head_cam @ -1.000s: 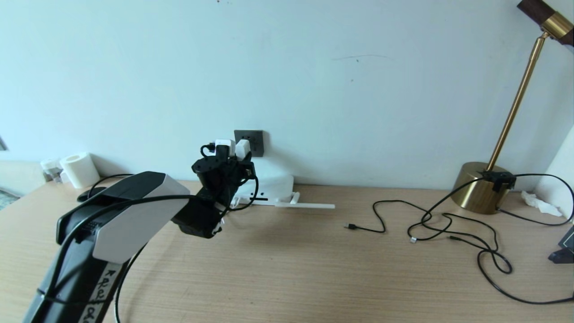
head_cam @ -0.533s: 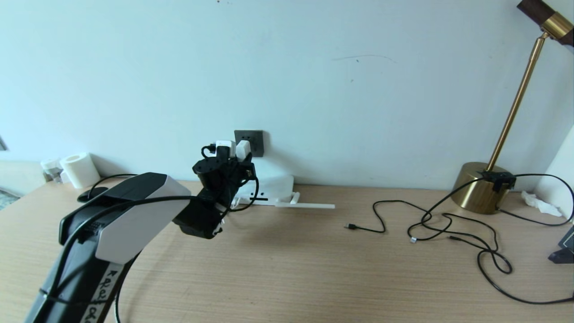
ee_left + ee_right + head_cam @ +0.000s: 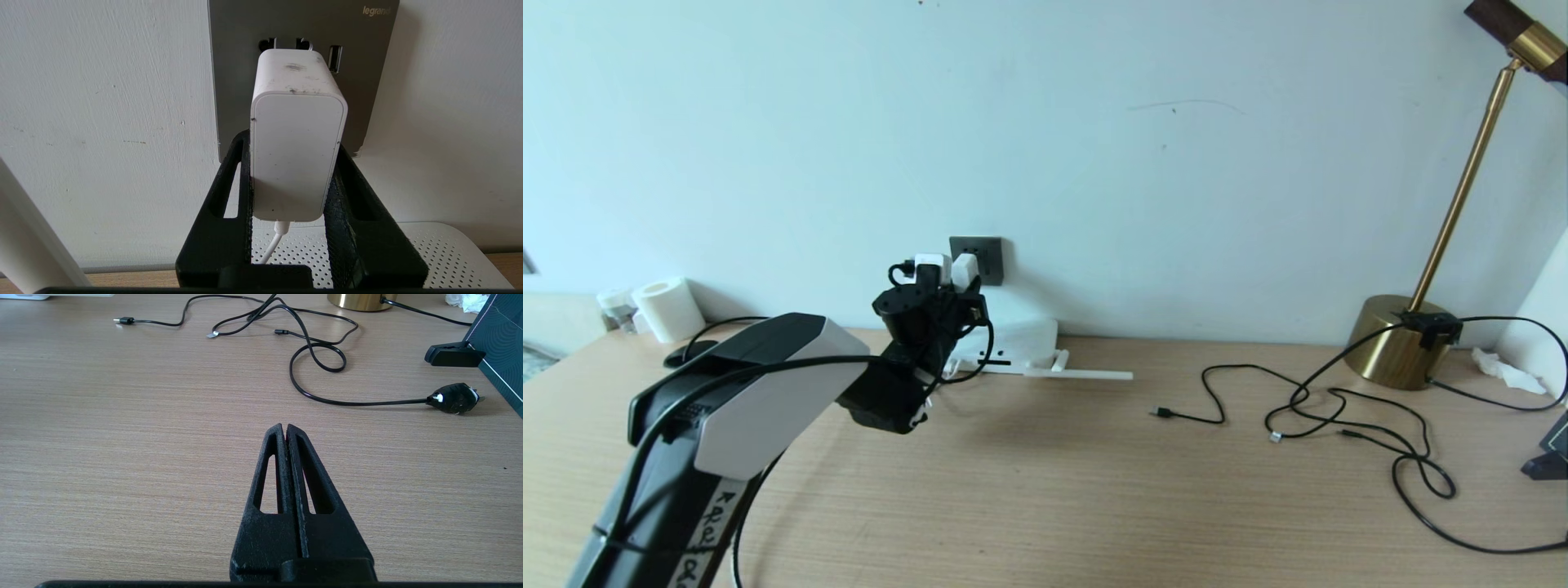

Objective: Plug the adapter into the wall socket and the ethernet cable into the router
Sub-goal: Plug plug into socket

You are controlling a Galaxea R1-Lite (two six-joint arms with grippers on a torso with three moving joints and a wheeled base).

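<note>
Left gripper [image 3: 947,282] holding the adapter [image 3: 964,272] against the wall socket [image 3: 980,257]; router [image 3: 1021,343] on the table [image 3: 1045,490] directly below the socket.

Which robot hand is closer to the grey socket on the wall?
Left. The left gripper is right at the wall socket, holding the adapter against it. The right gripper is shut and empty, low over the table, away from the wall.

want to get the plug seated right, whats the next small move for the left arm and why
Probably ease the adapter straight into the wall socket. The left gripper holds it with jaws clamped on its sides, its front end right at the upper slots, but I can't tell whether it is fully seated.
</note>
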